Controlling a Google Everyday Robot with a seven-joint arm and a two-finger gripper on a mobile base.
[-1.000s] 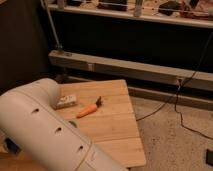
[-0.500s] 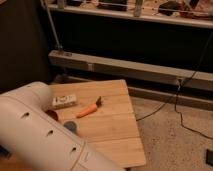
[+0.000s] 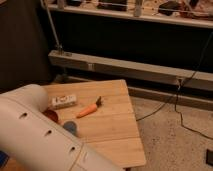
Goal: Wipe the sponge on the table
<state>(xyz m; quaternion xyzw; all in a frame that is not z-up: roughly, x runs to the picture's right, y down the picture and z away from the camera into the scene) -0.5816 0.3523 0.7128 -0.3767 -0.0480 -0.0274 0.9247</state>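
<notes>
White arm link [image 3: 45,137] fills the lower-left foreground, slanting over the near-left corner of the table [image 3: 115,135]. Gripper's out of shot, so can't tell its state or spot. Sponge not showing either. Carrot toy [image 3: 87,110], white box [image 3: 63,101] and grey-blue disc [image 3: 70,127] sit just past the arm.

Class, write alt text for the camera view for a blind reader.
A white robot arm fills the lower left, hiding part of a wooden table bearing an orange carrot toy; the pincer is out of view.
</notes>
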